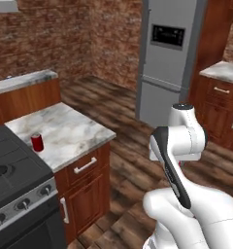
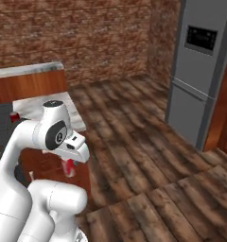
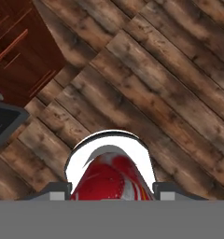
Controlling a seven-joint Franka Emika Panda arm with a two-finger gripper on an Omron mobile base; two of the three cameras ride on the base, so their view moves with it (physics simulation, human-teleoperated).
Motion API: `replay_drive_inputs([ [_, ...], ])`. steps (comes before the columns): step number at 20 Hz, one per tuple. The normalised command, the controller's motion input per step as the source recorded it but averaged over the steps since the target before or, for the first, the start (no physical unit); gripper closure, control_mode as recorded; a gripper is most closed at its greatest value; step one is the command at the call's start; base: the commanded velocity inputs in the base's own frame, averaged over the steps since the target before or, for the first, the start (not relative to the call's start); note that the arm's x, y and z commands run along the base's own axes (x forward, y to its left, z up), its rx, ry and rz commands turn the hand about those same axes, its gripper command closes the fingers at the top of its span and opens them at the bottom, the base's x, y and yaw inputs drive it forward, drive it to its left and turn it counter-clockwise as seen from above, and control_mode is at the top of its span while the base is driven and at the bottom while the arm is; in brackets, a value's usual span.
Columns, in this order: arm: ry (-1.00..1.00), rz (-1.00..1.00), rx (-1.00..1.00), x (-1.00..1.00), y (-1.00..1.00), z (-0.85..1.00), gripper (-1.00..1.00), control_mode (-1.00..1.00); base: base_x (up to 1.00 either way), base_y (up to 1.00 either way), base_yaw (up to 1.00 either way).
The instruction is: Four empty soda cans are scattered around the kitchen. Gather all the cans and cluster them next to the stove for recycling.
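Red can (image 3: 109,179) sits clamped in the tool (image 3: 109,190), its long axis running along the fingers over the wood floor, while the stove (image 1: 11,170) and another can (image 1: 37,142) on the counter (image 1: 70,131) beside it lie off to the left.

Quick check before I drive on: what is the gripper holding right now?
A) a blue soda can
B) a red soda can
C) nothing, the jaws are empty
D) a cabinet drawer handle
B: in the hand view a red soda can with a silver rim sits between the finger tips of the gripper above the wooden floor, and the right base view shows the red can hanging under the hand.
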Motion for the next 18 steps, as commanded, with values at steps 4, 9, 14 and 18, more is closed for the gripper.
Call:
replay_drive_inputs([
  [4, 0.00, 0.00, 0.00, 0.00, 0.00, 0.00, 1.00, 1.00, 0.55, 0.14, 0.34],
  [9, 0.00, 0.00, 0.00, 0.00, 0.00, 0.00, 1.00, 1.00, 0.59, 0.10, 0.33],
  [14, 0.00, 0.00, 0.00, 0.00, 0.00, 0.00, 1.00, 1.00, 0.62, 0.07, 0.34],
  [18, 0.00, 0.00, 0.00, 0.00, 0.00, 0.00, 1.00, 1.00, 0.62, 0.00, 0.31],
])
